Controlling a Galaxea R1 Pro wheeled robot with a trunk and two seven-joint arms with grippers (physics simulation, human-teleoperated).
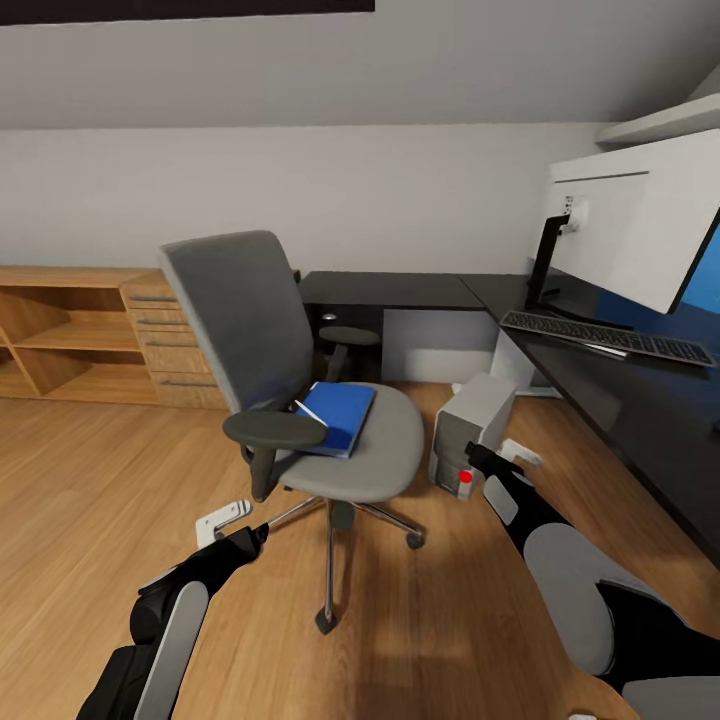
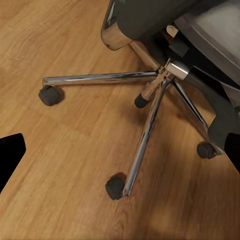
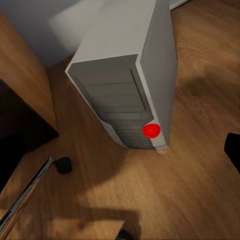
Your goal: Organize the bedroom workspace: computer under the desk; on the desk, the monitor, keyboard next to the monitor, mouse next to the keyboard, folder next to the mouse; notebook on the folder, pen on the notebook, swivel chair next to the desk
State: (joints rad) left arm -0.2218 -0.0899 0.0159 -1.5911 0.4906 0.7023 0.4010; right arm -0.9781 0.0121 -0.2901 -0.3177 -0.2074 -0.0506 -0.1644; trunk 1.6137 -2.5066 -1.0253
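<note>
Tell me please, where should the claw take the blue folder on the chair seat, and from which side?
Probably the folder's front edge, approached from the open front of the swivel chair seat. It lies flat, so only a thin edge can be pinched. Its near corner stops short of the seat's front, while the armrest overlaps its left side and the tall back blocks the rear.

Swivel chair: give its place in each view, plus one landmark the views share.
Head view: swivel chair left of centre, blue folder on its seat.
Left wrist view: its chrome star base and casters, seat edge above.
Right wrist view: one chrome leg and caster near the computer.
Shared landmark: the wood floor.
</note>
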